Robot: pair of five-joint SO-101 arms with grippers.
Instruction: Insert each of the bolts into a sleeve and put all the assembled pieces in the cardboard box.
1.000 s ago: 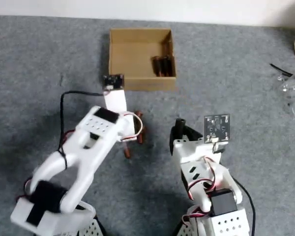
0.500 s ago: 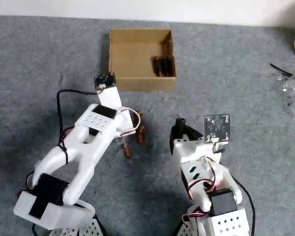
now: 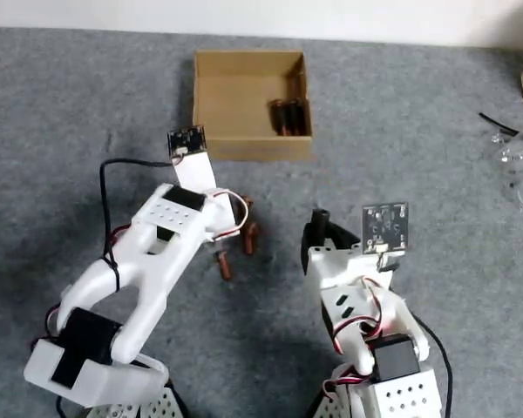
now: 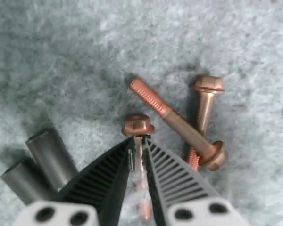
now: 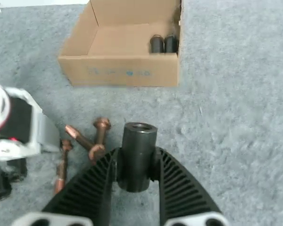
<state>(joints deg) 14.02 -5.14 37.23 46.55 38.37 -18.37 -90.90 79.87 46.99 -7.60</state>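
My left fingers (image 4: 108,174) are nearly shut just over the shank of a copper-coloured bolt with a flanged hex head (image 4: 137,125). Its long axis runs straight along the fingers. The head sits just past the tips and the threaded end points back toward the wrist. It is lying on the grey carpeted desk (image 4: 61,56).

Just beyond the tips and to one side, two loose copper bolts lie touching and crossed. The longer one (image 4: 179,127) has its threads aimed near the first bolt's head, and the other (image 4: 205,106) points the opposite way. On the fingers' other flank, two dark grey metal sleeves (image 4: 49,157) lie side by side.

My right fingers (image 5: 92,188) are clamped around a black cylindrical sleeve (image 5: 137,150). Its axis follows the fingers and its open bore sits clear of the tips, facing the brown cardboard box (image 5: 122,71) well ahead.

In the box's near right corner, two dark cylindrical pieces (image 5: 162,43) lie together. I take them for finished assemblies, as copper bolt heads are visible.

By my count three bolts and three sleeves remain outside the box, so roughly two of five are done. The next sleeve is in hand but not yet mated.
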